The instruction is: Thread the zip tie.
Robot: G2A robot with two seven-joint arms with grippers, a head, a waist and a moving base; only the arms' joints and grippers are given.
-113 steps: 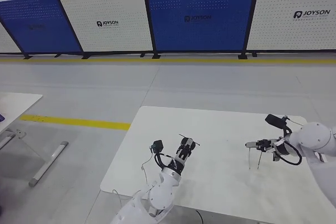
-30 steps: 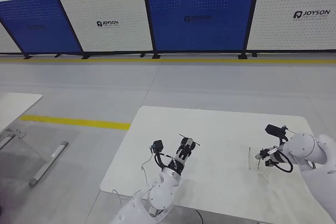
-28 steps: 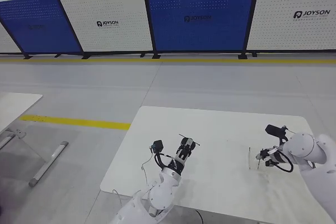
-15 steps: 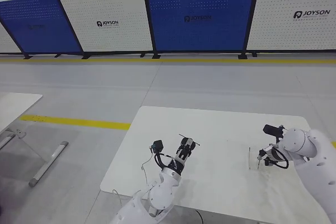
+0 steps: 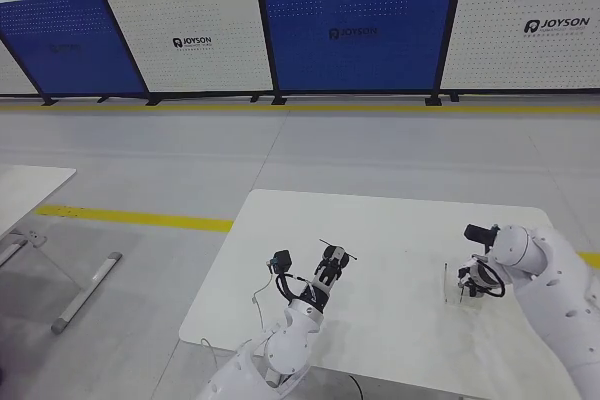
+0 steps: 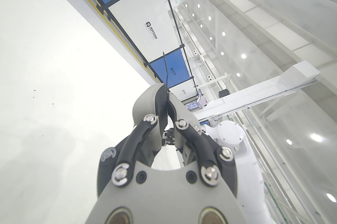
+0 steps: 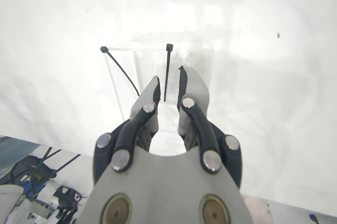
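We saw the left gripper (image 6: 166, 93) pressed together on a black zip tie (image 6: 165, 65): its dark pads pinched the strap, and a thin free end ran out past the fingertips, raised above the white table (image 6: 39, 51). From above, this gripper sat over the left side of the table, tilted upward, well apart from the other arm. The right gripper (image 7: 169, 74) was spread, its two toothed fingers apart and pinching nothing. It pointed down at the right side of the table, just beside a clear plastic holder (image 7: 147, 59) that stood there. Between its fingers we saw a straight zip tie (image 7: 167, 64), black as well, with its square head at the end farther from the wrist and its tail reaching in between the fingertips. Neither finger touched it, as far as we could judge. Beside it was a curved zip tie (image 7: 119, 68), which bowed away toward one edge of the holder, its head at that corner and its tail hidden behind one finger. Both ties were at the holder, but we could not tell how they were fixed to it, or whether they rested on it or in it. A few small dark specks (image 7: 278, 35) marked the tabletop nearby.
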